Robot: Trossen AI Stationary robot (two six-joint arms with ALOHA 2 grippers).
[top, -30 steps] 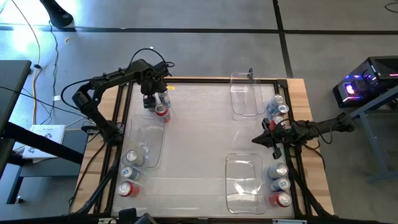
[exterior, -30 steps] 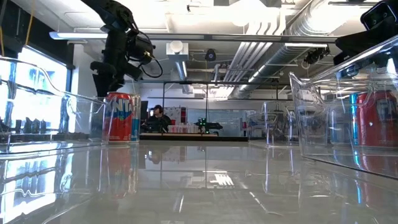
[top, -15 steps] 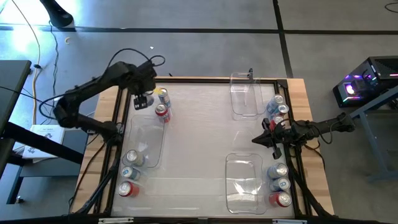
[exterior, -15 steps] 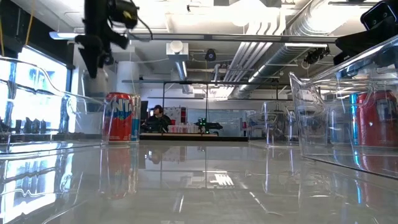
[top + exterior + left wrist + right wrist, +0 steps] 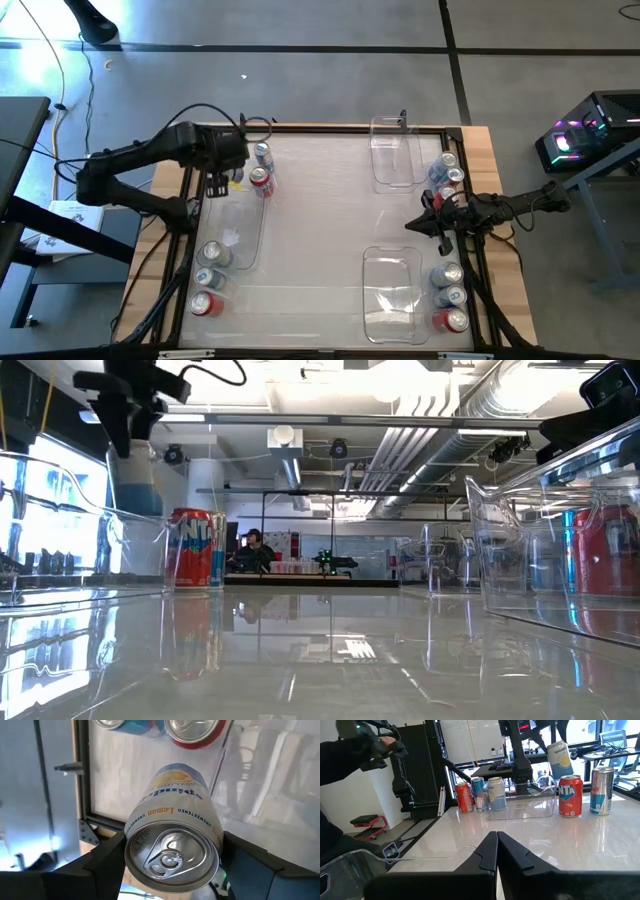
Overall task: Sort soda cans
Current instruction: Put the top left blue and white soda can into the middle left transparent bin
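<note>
My left gripper (image 5: pixel 217 182) is shut on a pale can with a lemon label (image 5: pixel 172 820), held in the air over the far end of the left clear bin (image 5: pixel 236 232). In the low view this can (image 5: pixel 134 482) hangs under the gripper. A red can (image 5: pixel 260 181) and a blue-silver can (image 5: pixel 263 155) stand upright on the table just right of it. Three cans (image 5: pixel 208 278) stand in a row at the near left edge. Two groups of cans (image 5: pixel 447 171) (image 5: pixel 449 296) stand along the right edge. My right gripper (image 5: pixel 424 223) waits shut between them. My left gripper pinches the pale can between its two fingers (image 5: pixel 97 865), one on each side of the body just below the silver top (image 5: pixel 170 855). The fingers come from above, pointing down. The can hangs roughly upright below them, lifted clear of table and bin.
Two more clear bins lie on the right half, one at the far side (image 5: pixel 396 152) and one at the near side (image 5: pixel 391 292). A dark frame (image 5: pixel 190 215) borders the tabletop. The middle of the table (image 5: pixel 320 220) is bare.
My left gripper has risen from beside the red can with the pale can in its hold. It has carried the can toward the table's left edge and a little nearer, over the left bin's far end. The red and blue-silver cans have stayed where they were.
</note>
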